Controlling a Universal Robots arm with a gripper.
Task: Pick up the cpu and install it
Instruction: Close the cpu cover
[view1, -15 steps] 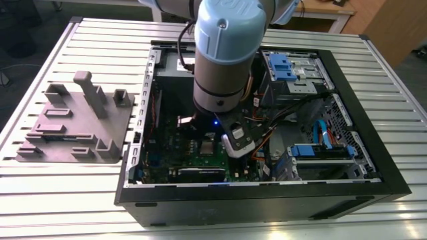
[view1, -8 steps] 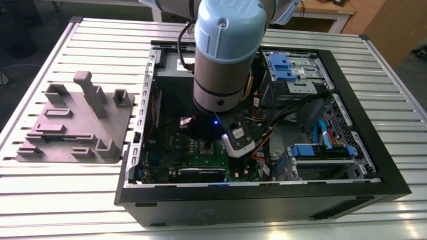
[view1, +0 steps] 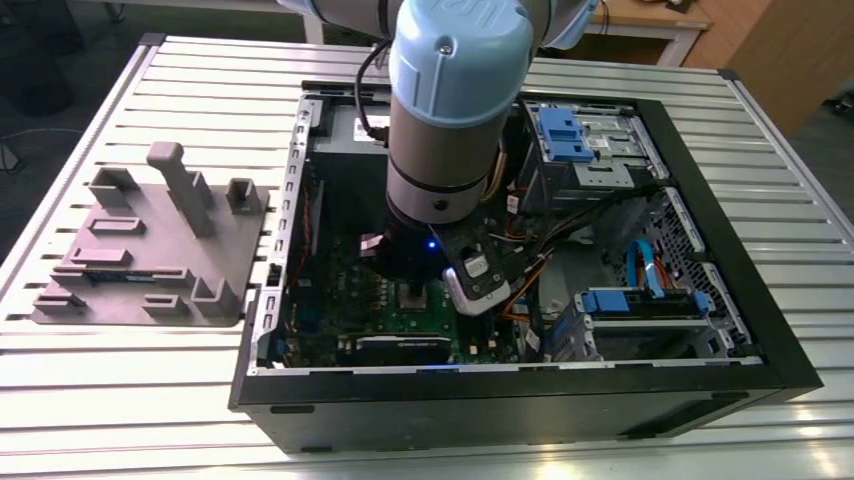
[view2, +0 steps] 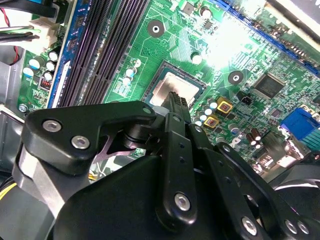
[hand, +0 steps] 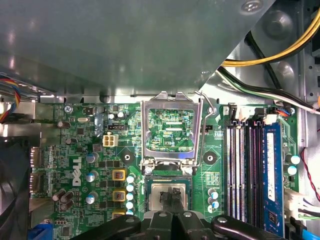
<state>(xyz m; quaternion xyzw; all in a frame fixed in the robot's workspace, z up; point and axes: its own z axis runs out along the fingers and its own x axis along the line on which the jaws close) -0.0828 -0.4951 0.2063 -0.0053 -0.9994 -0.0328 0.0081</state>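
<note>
The cpu lies flat in its socket on the green motherboard, silver top facing up; in the second wrist view the cpu sits in a dark square surround. The gripper hangs right over the chip, its black jaws drawn together with barely a slit between them, their tips covering the middle of the metal top and reaching neither edge. Whether the tips actually press on the chip I cannot tell. Just beside the socket, the metal load frame stands swung open, showing board through its window, and its wire lever is raised alongside. Beyond the lever run the dark memory slots and a blue memory module. In the exterior view the arm reaches down into an open computer case lying on a slatted metal table; a grey plastic tray with upright blocks rests on the table towards the exterior view's left
</note>
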